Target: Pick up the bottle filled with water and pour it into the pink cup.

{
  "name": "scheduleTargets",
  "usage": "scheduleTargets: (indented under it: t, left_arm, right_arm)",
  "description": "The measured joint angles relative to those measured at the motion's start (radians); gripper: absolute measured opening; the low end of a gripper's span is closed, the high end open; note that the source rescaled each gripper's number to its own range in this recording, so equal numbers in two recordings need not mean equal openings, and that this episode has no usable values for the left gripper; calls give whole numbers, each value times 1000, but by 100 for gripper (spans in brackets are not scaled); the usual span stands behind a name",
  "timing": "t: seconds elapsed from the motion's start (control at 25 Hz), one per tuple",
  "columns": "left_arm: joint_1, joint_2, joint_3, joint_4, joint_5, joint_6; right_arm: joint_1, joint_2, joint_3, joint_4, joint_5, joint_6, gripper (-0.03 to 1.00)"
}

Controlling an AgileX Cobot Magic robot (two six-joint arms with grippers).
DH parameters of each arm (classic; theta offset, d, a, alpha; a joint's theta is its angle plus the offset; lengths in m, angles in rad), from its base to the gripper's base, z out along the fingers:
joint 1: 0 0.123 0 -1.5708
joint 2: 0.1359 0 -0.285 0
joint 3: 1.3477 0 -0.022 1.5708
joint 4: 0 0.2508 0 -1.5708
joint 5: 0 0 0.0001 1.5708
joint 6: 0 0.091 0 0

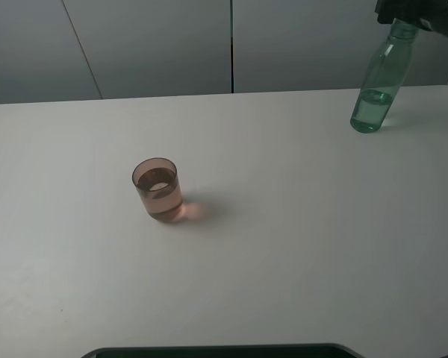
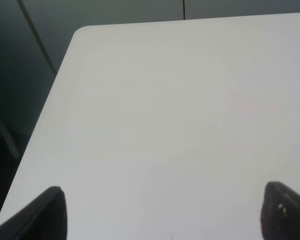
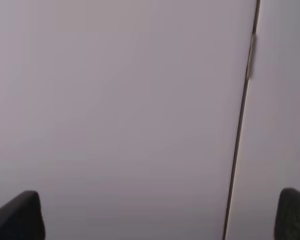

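The pink cup (image 1: pixel 157 189) stands on the white table (image 1: pixel 284 246) left of centre, with some liquid in it. The green-tinted bottle (image 1: pixel 378 83) stands at the far right of the table, with a little water in its lower part. My right gripper (image 1: pixel 418 11) is a dark shape at the bottle's neck in the top right corner. In the right wrist view the right gripper (image 3: pixel 155 215) is open wide with nothing between its fingers and faces the grey wall. My left gripper (image 2: pixel 162 212) is open and empty over bare table; the exterior view does not show it.
Grey wall panels (image 1: pixel 157 45) with a dark vertical seam stand behind the table. The table's rounded far left corner (image 2: pixel 82 32) shows in the left wrist view. A dark edge (image 1: pixel 224 350) lies along the table's front.
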Motion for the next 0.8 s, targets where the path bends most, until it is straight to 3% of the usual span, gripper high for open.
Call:
scheduleTargets:
  t: [0.16, 0.56, 0.68, 0.8]
  left_arm:
    - [0, 0, 0, 0, 0, -2]
    - [0, 0, 0, 0, 0, -2]
    - [0, 0, 0, 0, 0, -2]
    - [0, 0, 0, 0, 0, -2]
  right_arm:
    - [0, -128, -9, -4, 164, -7, 100]
    - [0, -507, -104, -6, 1029, -16, 100]
    - [0, -620, -104, -6, 1226, -16, 100]
    - [0, -741, -86, -6, 1350, -16, 100]
